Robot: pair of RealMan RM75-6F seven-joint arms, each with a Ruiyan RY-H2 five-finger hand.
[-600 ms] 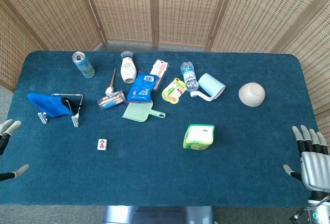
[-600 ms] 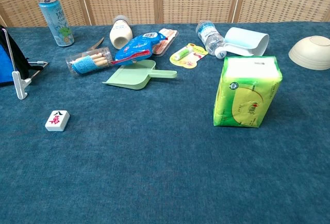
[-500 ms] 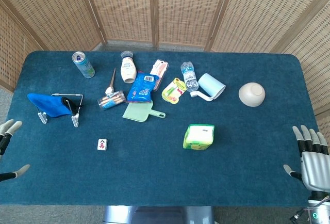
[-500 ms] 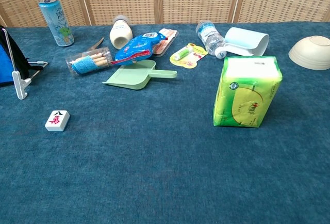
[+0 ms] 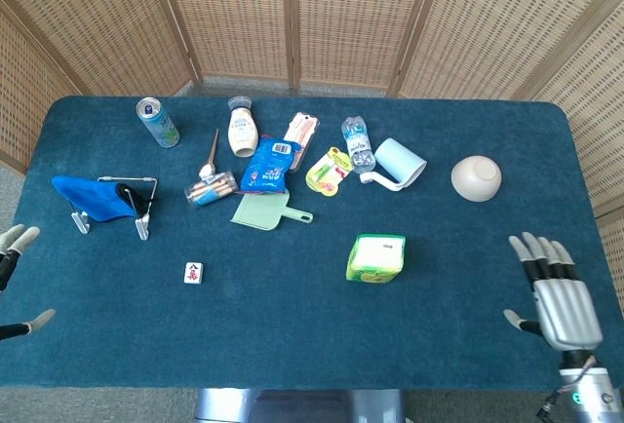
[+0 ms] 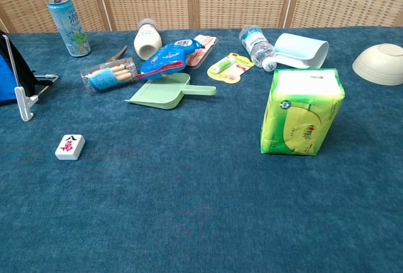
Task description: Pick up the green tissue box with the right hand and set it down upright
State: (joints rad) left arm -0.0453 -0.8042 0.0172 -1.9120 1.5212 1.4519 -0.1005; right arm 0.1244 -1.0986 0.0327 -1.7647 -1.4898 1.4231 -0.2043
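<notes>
The right hand (image 5: 556, 301) has slid in from the counter's edge over the blue counter (image 5: 292, 326), nearer the green tissue box (image 5: 375, 258). Its fingers are spread and it holds nothing. The box stands to the hand's left and slightly farther out, well apart from it, white slotted top up; small print on its green face is too small to read. Farther left lies a white mahjong tile (image 6: 69, 146) with red characters. The left hand (image 5: 14, 282) shows only fingertips, apart, at the far left edge.
</notes>
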